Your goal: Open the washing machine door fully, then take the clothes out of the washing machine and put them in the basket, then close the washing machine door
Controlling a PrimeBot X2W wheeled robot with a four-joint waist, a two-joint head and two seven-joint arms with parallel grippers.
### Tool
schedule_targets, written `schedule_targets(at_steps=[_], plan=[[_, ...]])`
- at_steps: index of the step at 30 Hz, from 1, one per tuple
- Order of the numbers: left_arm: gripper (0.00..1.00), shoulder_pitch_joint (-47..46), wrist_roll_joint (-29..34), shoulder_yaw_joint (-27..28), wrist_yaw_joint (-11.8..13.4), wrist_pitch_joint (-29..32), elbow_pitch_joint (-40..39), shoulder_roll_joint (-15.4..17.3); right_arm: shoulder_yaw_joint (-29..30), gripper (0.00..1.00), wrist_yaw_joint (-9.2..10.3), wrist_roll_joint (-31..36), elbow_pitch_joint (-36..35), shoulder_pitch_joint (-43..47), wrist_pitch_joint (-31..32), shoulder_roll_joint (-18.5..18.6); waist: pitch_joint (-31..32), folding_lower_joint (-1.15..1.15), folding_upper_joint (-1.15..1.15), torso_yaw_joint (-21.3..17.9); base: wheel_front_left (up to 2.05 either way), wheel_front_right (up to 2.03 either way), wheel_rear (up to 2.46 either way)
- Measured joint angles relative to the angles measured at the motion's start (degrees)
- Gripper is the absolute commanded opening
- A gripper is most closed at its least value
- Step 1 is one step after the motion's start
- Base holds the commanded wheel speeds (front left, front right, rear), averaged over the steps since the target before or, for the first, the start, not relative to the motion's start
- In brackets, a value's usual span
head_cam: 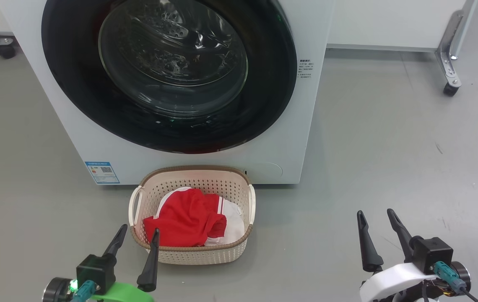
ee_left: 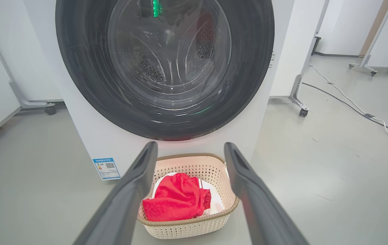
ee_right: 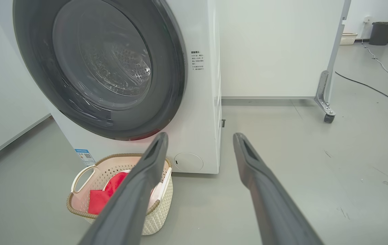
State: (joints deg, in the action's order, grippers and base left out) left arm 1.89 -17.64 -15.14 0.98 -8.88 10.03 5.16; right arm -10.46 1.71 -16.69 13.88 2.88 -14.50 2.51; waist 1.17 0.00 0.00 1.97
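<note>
From where I stand the glossy black-rimmed round door (head_cam: 172, 71) looks shut on the white washing machine (head_cam: 302, 126) at upper left, the red-and-white clothes (head_cam: 184, 218) lie in the cream perforated basket (head_cam: 199, 256) at lower centre, and the left gripper (head_cam: 139, 229) and right gripper (head_cam: 375, 212) have their fingers spread and empty, so the task seems finished.

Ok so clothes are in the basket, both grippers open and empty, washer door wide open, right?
No, the washing machine door is shut, as the head view shows. The clothes are in the basket, and the left gripper and right gripper are open and empty.

Grey floor (head_cam: 390, 147), white wheeled partition (ee_right: 275, 47), trailing cables (ee_left: 330, 83), dark bin (ee_right: 383, 33) beyond.
</note>
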Motion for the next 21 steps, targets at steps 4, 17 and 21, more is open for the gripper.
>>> schedule_targets(at_steps=[4,17,21], plan=[[0.0,0.1,0.0,0.0,0.1,0.1,-0.3,0.0,0.0,0.0,0.05,0.0,-0.2,0.0,0.0,0.0,0.0,0.0,0.0,0.0,0.0,0.0,0.0],[0.0,2.3,-2.4,0.0,-0.2,0.8,4.4,-1.1,-0.1,0.0,-0.14,-2.2,3.9,3.2,0.1,-0.8,-0.1,0.0,0.0,-0.1,0.0,0.0,0.0],[0.0,2.3,-5.4,0.6,-0.4,1.3,4.4,-1.1,0.2,0.0,-0.63,-5.4,3.4,3.2,0.6,-0.8,-0.1,0.0,0.0,-0.2,0.0,0.0,0.0]])
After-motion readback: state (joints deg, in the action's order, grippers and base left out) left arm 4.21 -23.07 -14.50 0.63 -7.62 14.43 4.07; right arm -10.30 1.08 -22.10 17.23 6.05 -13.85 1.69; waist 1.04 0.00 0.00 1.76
